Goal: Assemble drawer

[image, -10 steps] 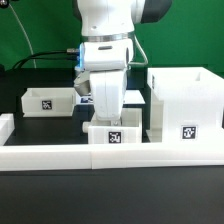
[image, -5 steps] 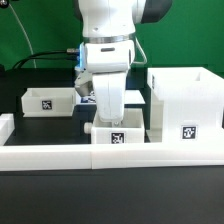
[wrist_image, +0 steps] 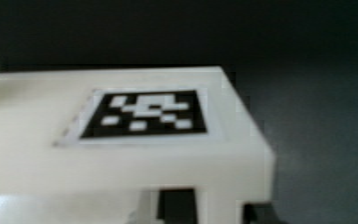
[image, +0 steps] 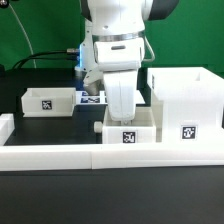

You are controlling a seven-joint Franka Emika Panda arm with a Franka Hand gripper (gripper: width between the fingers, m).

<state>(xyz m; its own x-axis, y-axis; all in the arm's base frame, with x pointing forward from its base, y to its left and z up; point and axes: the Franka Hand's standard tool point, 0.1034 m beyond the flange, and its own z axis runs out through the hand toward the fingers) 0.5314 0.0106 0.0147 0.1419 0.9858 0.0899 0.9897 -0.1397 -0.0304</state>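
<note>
Beside the box shell (image: 186, 100), fingers (image: 120, 113) grip a tray (image: 128, 138) (tagged).

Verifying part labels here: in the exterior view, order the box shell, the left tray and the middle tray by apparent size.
1. box shell
2-3. left tray and middle tray look alike; the middle one sits nearer the camera, so I leave them tied.

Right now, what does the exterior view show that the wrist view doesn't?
Only the exterior view shows the arm, the left tray, the tall box and the long front wall. Only the wrist view shows the tag close up, its squares large but blurred. Both show the middle tray carrying that tag.
</note>
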